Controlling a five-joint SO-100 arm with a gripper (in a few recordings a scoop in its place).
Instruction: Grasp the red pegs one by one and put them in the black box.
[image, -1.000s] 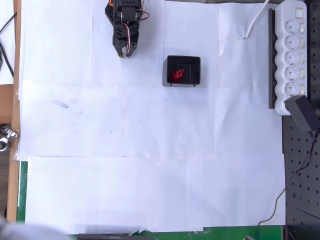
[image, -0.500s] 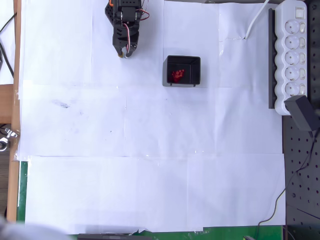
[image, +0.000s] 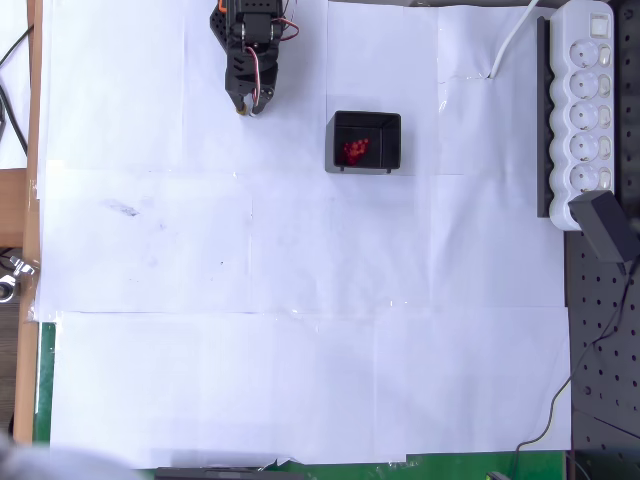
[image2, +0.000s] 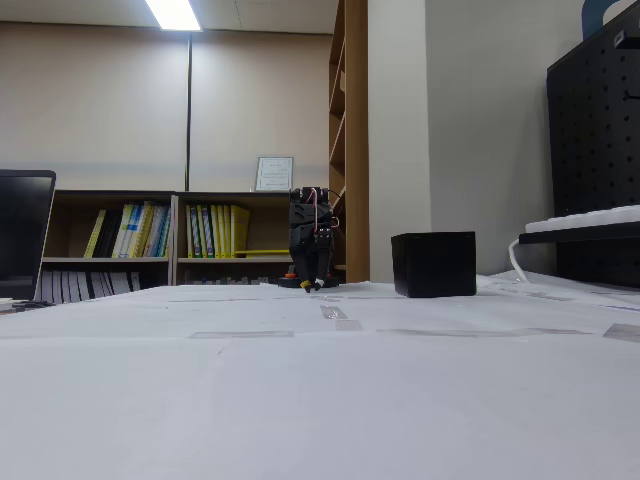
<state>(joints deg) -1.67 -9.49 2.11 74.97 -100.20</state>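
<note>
The black box (image: 366, 142) stands on the white paper near the top middle of the overhead view, with a cluster of red pegs (image: 355, 150) lying inside it. In the fixed view the black box (image2: 433, 264) shows as a dark cube at the far side of the table, its inside hidden. My gripper (image: 250, 107) points down at the paper, up and to the left of the box, with its fingers together and nothing between them. From the side, my gripper (image2: 311, 284) hangs just above the table, left of the box.
A white power strip (image: 585, 108) with a cable lies along the right edge in the overhead view, beside a black pegboard (image: 605, 350). White paper sheets (image: 300, 300) cover the table. A wooden strip (image: 30, 250) runs down the left edge.
</note>
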